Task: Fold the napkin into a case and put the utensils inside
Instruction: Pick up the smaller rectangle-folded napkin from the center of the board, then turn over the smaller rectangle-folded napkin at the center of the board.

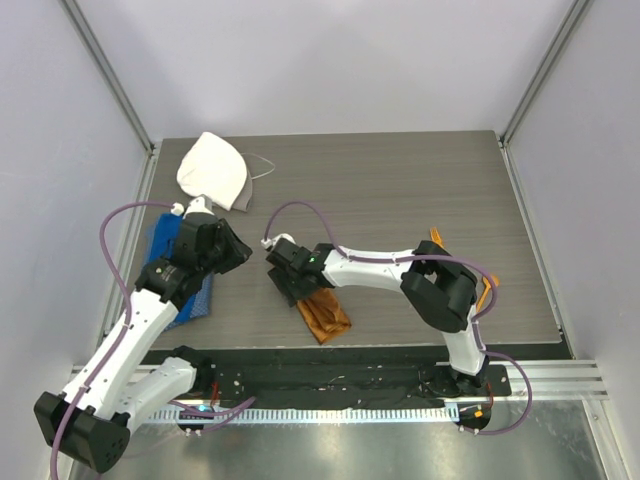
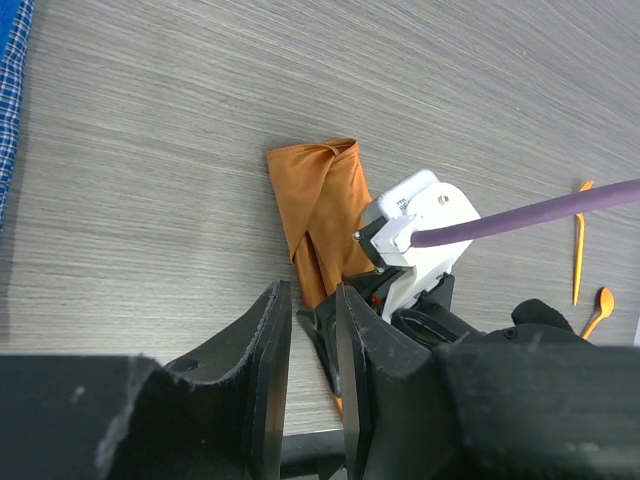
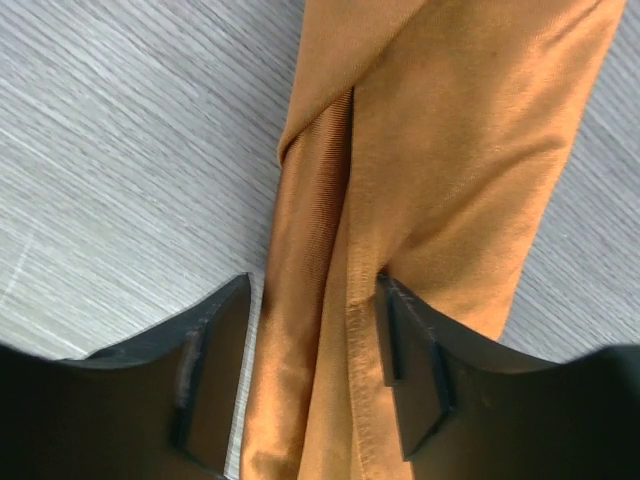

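Near the blue towel (image 1: 158,238) at left, the left gripper (image 2: 312,292) hovers empty, its jaws narrowly apart. At mid-table, the right gripper (image 3: 312,290) straddles one fold of the folded rust-orange napkin (image 3: 450,150), jaws apart. The orange fork (image 2: 578,250) and spoon (image 2: 603,300) lie farther right, clear of the cloth.

Grey wood-grain table (image 1: 400,200), pale walls (image 1: 330,60)
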You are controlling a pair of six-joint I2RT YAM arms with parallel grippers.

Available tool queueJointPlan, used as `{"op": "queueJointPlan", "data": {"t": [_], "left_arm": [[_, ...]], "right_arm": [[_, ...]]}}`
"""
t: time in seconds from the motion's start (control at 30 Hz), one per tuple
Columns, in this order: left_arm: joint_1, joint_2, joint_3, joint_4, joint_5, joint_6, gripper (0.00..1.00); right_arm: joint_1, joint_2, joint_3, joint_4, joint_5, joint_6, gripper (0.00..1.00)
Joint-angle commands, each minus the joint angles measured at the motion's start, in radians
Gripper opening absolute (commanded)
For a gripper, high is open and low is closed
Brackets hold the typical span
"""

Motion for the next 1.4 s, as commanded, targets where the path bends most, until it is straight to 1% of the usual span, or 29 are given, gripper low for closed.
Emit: {"op": "queueJointPlan", "data": {"t": [0.0, 0.07, 0.13, 0.17, 0.37, 0.4, 0.47, 0.5, 0.6, 0.73, 0.77, 0.83, 0.87, 0.9, 0.97, 1.07, 1.1, 1.17, 1.2, 1.23, 1.27, 1.3, 1.37], "left_arm": [[0.011, -0.020, 0.021, -0.006, 0.008, 0.004, 0.29], [0.012, -0.018, 0.023, -0.001, 0.008, 0.002, 0.29], [0.012, -0.018, 0.023, -0.002, 0.008, 0.002, 0.29], [0.014, -0.020, 0.021, -0.002, 0.008, 0.002, 0.29], [0.018, -0.028, 0.015, -0.007, 0.006, 0.004, 0.29], [0.017, -0.029, 0.015, -0.007, 0.005, 0.004, 0.29], [0.022, -0.029, 0.014, -0.009, 0.005, 0.004, 0.29], [0.023, -0.028, 0.014, -0.010, 0.005, 0.004, 0.29], [0.028, -0.020, 0.009, -0.015, 0.006, 0.004, 0.29], [0.035, -0.011, 0.007, -0.038, -0.011, -0.004, 0.30], [0.037, -0.009, 0.009, -0.059, -0.021, -0.013, 0.30], [0.040, -0.005, 0.023, -0.096, -0.078, -0.022, 0.29], [0.040, -0.006, 0.027, -0.123, -0.093, -0.027, 0.29], [0.043, -0.008, 0.030, -0.131, -0.104, -0.025, 0.29], [0.043, -0.018, 0.041, -0.150, -0.126, -0.025, 0.29], [0.045, -0.035, 0.053, -0.177, -0.149, -0.027, 0.28], [0.043, -0.040, 0.058, -0.194, -0.153, -0.027, 0.28], [0.045, -0.051, 0.069, -0.200, -0.159, -0.024, 0.28], [0.045, -0.052, 0.072, -0.205, -0.161, -0.021, 0.28], [0.045, -0.054, 0.079, -0.211, -0.164, -0.018, 0.28], [0.045, -0.054, 0.083, -0.213, -0.158, -0.016, 0.28], [0.045, -0.052, 0.084, -0.211, -0.156, -0.014, 0.27], [0.043, -0.045, 0.084, -0.203, -0.135, -0.010, 0.27]], "right_arm": [[0.026, 0.025, 0.054, 0.001, 0.042, 0.010, 0.56], [0.034, 0.028, 0.074, -0.016, 0.071, 0.018, 0.50], [0.037, 0.041, 0.088, -0.035, 0.084, 0.030, 0.47], [0.037, 0.044, 0.091, -0.038, 0.103, 0.035, 0.43], [0.051, 0.058, 0.116, -0.067, 0.173, 0.053, 0.35], [0.051, 0.053, 0.117, -0.068, 0.177, 0.056, 0.29], [0.051, 0.033, 0.117, -0.058, 0.174, 0.063, 0.22], [0.052, 0.025, 0.119, -0.047, 0.170, 0.066, 0.15], [0.049, 0.002, 0.131, -0.027, 0.129, 0.072, 0.02], [0.043, -0.033, 0.145, 0.002, 0.048, 0.096, 0.01], [0.031, -0.045, 0.134, 0.019, -0.004, 0.107, 0.01], [0.019, -0.087, 0.098, 0.077, -0.055, 0.144, 0.01], [0.008, -0.099, 0.084, 0.097, -0.117, 0.162, 0.01], [0.003, -0.110, 0.071, 0.141, -0.135, 0.190, 0.01], [-0.003, -0.137, 0.032, 0.191, -0.231, 0.219, 0.01], [-0.017, -0.163, -0.031, 0.304, -0.303, 0.288, 0.01], [-0.030, -0.166, -0.048, 0.376, -0.360, 0.311, 0.01], [-0.050, -0.166, -0.108, 0.462, -0.426, 0.383, 0.01], [-0.060, -0.165, -0.129, 0.546, -0.473, 0.403, 0.01], [-0.078, -0.160, -0.166, 0.583, -0.504, 0.423, 0.01], [-0.086, -0.156, -0.188, 0.626, -0.527, 0.458, 0.01], [-0.093, -0.153, -0.212, 0.718, -0.546, 0.477, 0.01], [-0.121, -0.140, -0.274, 0.790, -0.607, 0.535, 0.01]]}}
